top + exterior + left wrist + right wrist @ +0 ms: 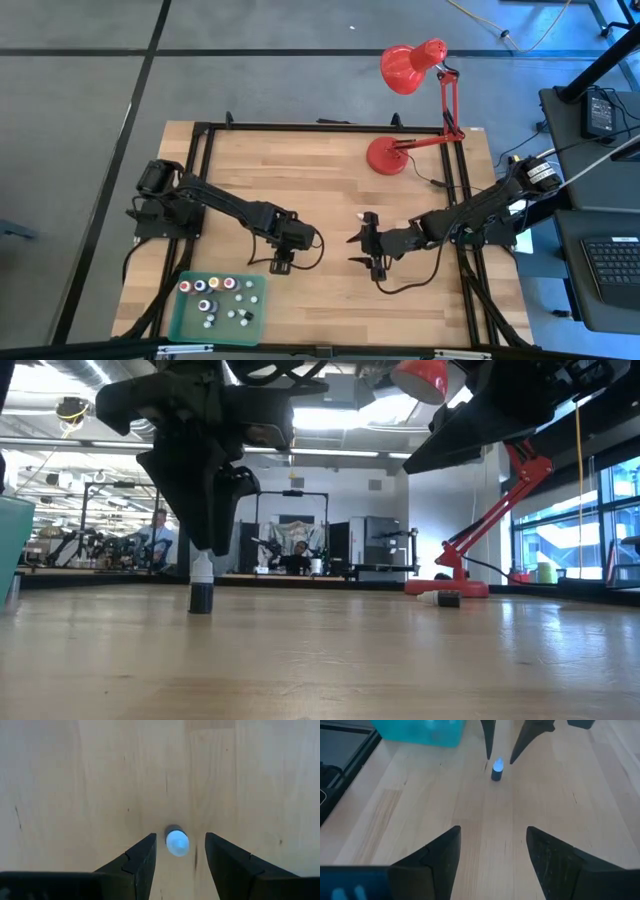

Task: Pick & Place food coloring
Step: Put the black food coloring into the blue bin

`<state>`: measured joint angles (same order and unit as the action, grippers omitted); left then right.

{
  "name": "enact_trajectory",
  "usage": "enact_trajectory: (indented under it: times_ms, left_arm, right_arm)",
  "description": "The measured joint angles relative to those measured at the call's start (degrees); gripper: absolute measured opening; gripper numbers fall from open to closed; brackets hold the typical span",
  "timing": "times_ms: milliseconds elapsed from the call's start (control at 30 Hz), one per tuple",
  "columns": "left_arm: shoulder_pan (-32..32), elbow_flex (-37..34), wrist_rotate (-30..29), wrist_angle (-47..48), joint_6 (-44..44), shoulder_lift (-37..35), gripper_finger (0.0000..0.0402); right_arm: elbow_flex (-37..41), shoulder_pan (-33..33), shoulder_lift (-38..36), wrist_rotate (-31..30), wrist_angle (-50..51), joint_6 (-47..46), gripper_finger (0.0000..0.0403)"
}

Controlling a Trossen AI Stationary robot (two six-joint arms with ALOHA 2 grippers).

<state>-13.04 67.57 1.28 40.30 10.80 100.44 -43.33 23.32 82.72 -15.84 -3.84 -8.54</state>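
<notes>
The left gripper (180,857) hangs above 1 dark food coloring bottle (176,841) with a white tip, fingers parted and not touching it. The bottle stands upright on the table (320,180), near the green tray (180,315) at the front-left corner. The right gripper (492,852) waits mid-table, open and empty.

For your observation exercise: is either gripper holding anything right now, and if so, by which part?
Nothing is held. The left gripper hangs open directly over a dark bottle standing upright on the table, fingers clear of it. The right gripper is open and empty.
</notes>
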Motion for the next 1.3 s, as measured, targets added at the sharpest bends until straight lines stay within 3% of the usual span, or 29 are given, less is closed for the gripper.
enact_trajectory:
  times_ms: [1300]
  left_arm:
    - [-0.8,-0.9,0.1,-3.8,1.9,3.5,0.0147]
  right_arm:
    - [0.0,0.0,0.0,0.0,0.0,0.0,0.0227]
